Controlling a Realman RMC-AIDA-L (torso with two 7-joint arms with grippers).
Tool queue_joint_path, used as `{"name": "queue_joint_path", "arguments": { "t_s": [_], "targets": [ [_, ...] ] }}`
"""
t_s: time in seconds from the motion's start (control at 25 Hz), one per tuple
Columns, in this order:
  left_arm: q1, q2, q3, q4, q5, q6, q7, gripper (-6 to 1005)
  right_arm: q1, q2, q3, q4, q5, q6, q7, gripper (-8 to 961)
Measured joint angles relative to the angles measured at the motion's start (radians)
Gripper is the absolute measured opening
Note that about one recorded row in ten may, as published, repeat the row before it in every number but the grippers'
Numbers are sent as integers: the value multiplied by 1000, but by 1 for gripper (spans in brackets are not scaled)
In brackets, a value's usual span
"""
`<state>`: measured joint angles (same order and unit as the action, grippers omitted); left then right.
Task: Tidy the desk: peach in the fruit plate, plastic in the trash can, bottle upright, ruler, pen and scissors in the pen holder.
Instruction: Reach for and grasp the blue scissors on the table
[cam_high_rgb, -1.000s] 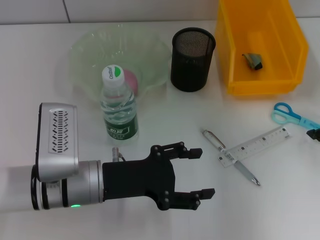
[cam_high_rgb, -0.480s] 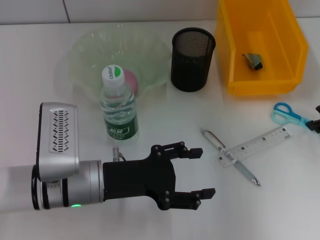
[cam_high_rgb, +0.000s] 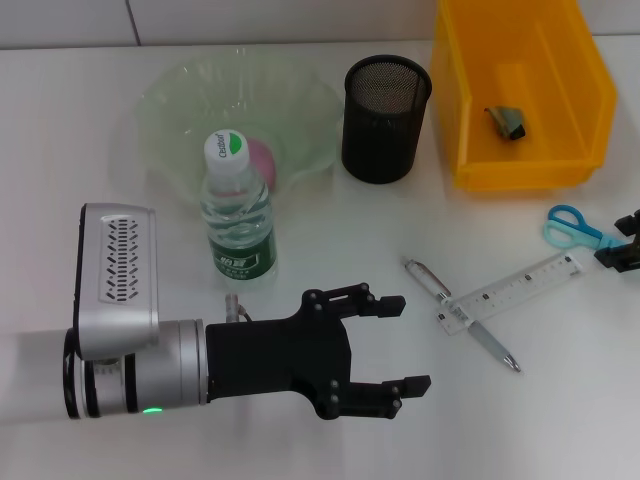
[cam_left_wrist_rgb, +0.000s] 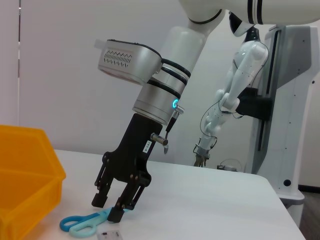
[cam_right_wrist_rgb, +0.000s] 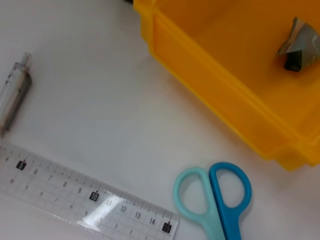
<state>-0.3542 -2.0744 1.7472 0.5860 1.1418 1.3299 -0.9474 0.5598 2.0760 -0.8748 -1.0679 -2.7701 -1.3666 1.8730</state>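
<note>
White desk (cam_high_rgb: 330, 240): right gripper (cam_left_wrist_rgb: 111, 207) parted, straddling scissors (cam_left_wrist_rgb: 82, 223); left gripper (cam_high_rgb: 395, 345) wide.

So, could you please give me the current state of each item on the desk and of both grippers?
bottle: upright, capped
peach: in the fruit plate
plastic: in the trash can
pen holder: upright, empty
pen: lying under the ruler
scissors: flat on desk
left gripper: open, idle
right gripper: open, over the scissors' blades
</note>
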Motion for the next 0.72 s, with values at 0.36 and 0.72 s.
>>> {"name": "queue_joint_path", "arguments": {
  "t_s": [0.36, 0.72],
  "targets": [
    [0, 0, 4, 0, -1, 0, -1, 816, 9, -1, 2, 17, 0, 14, 11, 440],
    [0, 0, 0, 0, -1, 0, -7, 816, 21, -5, 3, 48, 0, 16, 12, 323]
  ]
}}
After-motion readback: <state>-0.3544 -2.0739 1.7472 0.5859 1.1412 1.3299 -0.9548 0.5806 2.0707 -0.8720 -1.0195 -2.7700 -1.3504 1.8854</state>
